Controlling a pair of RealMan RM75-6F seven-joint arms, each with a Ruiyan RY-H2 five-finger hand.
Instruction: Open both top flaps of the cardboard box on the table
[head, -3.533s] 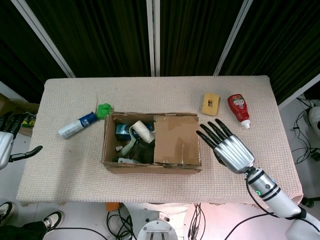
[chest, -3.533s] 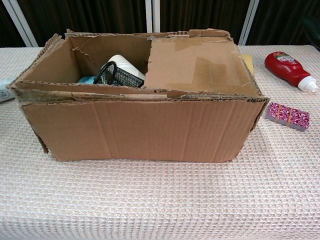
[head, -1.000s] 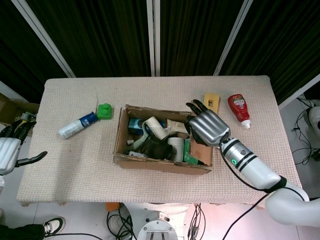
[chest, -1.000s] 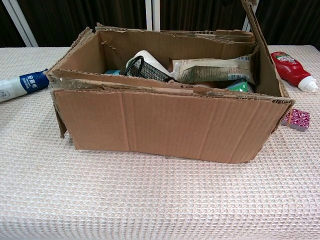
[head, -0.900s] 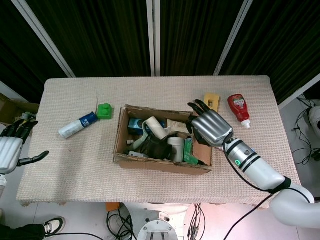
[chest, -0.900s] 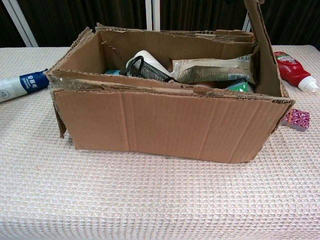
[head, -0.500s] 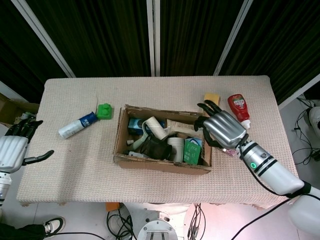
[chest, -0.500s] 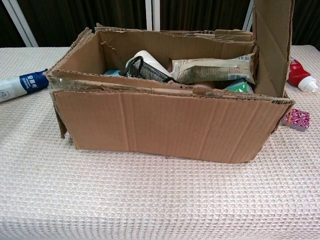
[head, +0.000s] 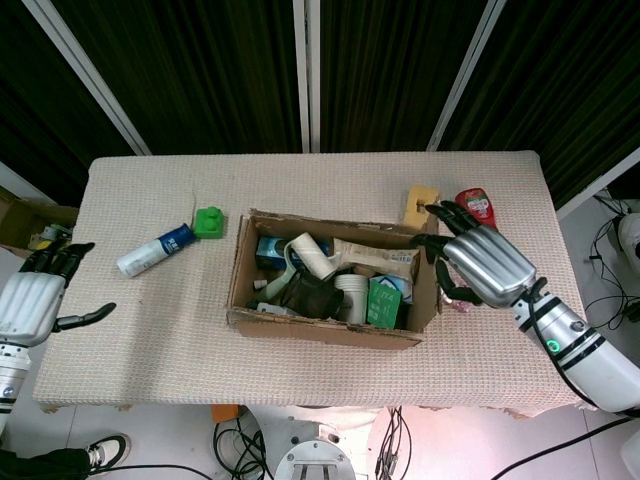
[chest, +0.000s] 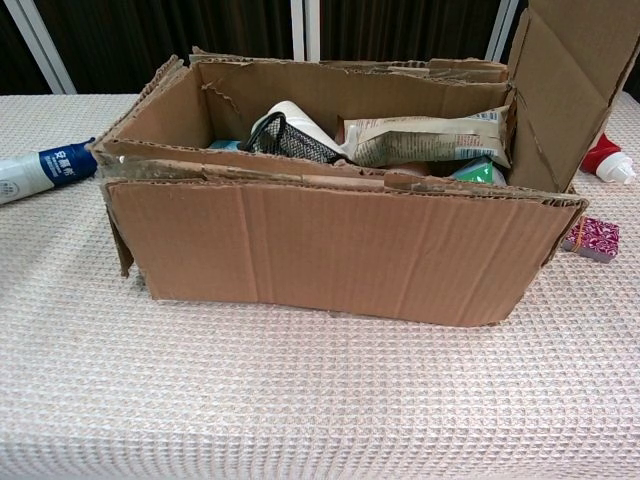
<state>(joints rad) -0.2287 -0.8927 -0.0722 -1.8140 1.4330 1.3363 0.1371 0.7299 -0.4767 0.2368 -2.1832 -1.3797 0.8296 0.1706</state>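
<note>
From the head view, the box (head: 330, 285) sits near the middle of the table (head: 140, 320), with its top open and many small things inside. The right flap (head: 432, 285) stands up and leans out to the right. The right hand (head: 478, 262) is just beside this flap, on its right side, with the fingers curled over the top edge of the cardboard, gripping it. The left hand (head: 35, 298) is at the left edge, off the table, fingers apart and empty. A white bottle (head: 155, 250) and a green block (head: 208, 221) lie to the left of the box. A yellow sponge (head: 421, 205) and a red bottle (head: 478, 204) lie on the far right.

From the chest view, the box (chest: 330, 250) fills the middle. Its right flap (chest: 565, 90) rises up and tilts to the right. A small patterned packet (chest: 591, 238) lies just beside the box at the right corner. No hand shows in this view.
</note>
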